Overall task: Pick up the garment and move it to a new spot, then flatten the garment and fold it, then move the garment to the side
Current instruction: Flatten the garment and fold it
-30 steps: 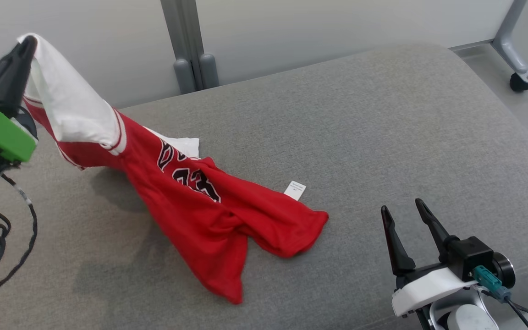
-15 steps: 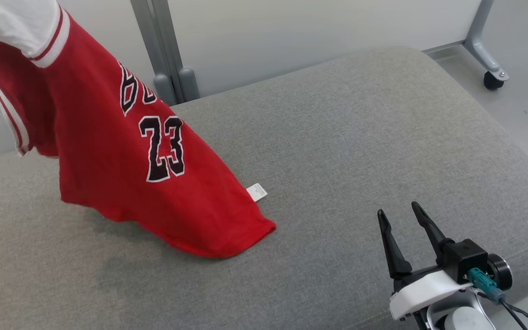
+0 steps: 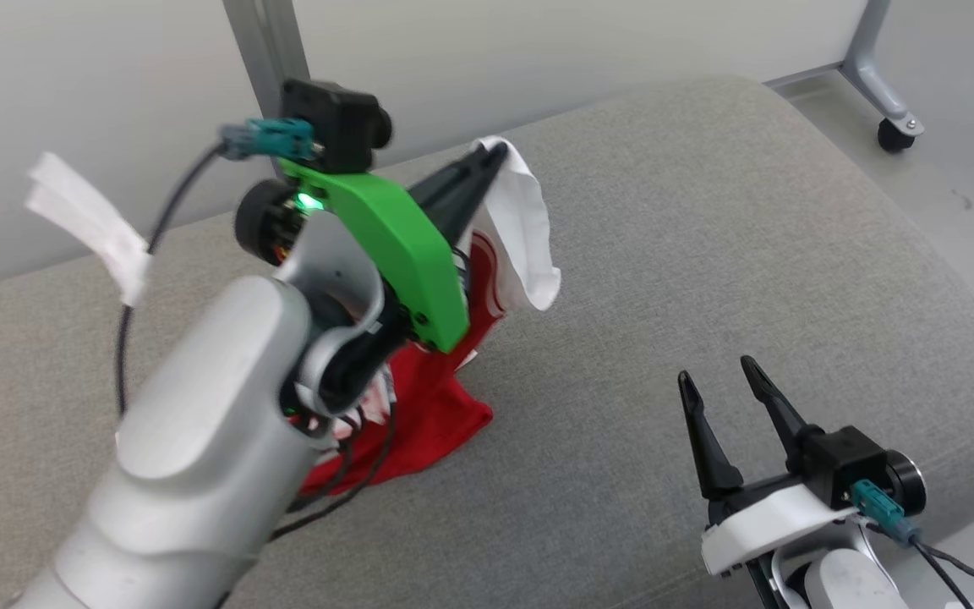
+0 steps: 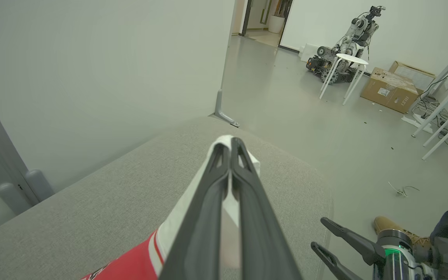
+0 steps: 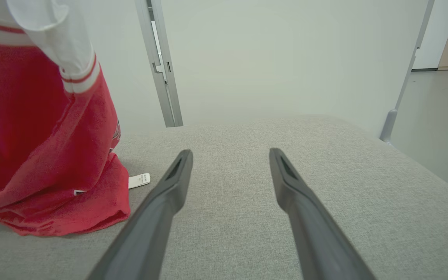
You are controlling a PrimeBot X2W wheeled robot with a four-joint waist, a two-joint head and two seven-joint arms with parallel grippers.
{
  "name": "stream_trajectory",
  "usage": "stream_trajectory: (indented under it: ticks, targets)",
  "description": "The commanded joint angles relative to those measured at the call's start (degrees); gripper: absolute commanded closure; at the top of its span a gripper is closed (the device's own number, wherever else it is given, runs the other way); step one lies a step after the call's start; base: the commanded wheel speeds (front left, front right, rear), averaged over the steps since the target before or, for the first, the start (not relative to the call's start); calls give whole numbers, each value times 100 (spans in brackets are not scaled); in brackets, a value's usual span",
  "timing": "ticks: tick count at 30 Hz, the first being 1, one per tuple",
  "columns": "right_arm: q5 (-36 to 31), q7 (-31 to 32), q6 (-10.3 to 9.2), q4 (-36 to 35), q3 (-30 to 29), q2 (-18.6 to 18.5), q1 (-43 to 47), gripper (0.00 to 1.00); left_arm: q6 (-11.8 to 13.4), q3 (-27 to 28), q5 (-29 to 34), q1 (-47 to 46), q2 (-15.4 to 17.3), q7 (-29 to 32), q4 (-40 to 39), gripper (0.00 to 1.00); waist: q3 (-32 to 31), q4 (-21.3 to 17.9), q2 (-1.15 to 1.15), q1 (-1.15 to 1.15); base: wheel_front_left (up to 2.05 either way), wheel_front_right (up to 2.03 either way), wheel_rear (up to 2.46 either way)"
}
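Your left gripper (image 3: 495, 155) grips the garment (image 3: 443, 410) by a white edge, hem apparently touching the cushion (image 3: 707, 254); right gripper (image 3: 715, 370) stands open.

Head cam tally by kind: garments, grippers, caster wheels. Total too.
Garments: 1, the red jersey
Grippers: 2, left gripper shut on the jersey's white sleeve, right gripper open
Caster wheels: 1, the caster wheel at top right
Total: 4

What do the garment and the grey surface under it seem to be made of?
The garment: probably a soft knit cloth, matte red and white; it hangs limp and bunches in folds. The grey surface: likely woven upholstery over padding, matte; fine speckled weave, rounded edges.
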Motion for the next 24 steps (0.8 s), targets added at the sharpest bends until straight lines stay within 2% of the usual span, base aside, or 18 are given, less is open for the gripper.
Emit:
stream_trajectory:
  ticks: [1, 7, 13, 14, 16, 17, 24]
  targets:
    - [91, -18, -8, -43, 70, -8, -144, 0, 59, -150, 160, 86, -147, -55, 162, 100, 253, -215, 0, 0, 0, 0, 0]
    - [482, -18, -8, -148, 293, -12, -425, 0, -41, -788, 445, 112, -764, -211, 971, 100, 886, -733, 0, 0, 0, 0, 0]
    - [684, -18, -8, -132, 271, -4, -382, 0, -250, -1207, 770, -121, -975, -553, 1579, 100, 1224, -1159, 0, 0, 0, 0, 0]
    - [709, -18, -8, -133, 257, -3, -370, 0, -259, -1240, 829, -144, -990, -633, 1652, 93, 1249, -1200, 0, 0, 0, 0, 0]
    - [724, -18, -8, -140, 217, -3, -336, 0, -308, -1346, 928, -171, -1028, -803, 1790, 18, 1271, -1252, 0, 0, 0, 0, 0]
    - [725, -18, -8, -150, 196, -3, -315, 0, -340, -1399, 958, -166, -1037, -845, 1849, 0, 1270, -1257, 0, 0, 0, 0, 0]
    - [579, -18, -8, -128, -3, -7, -183, 0, -359, -1530, 949, 126, -1013, -1103, 1609, 0, 1041, -958, 0, 0, 0, 0, 0]
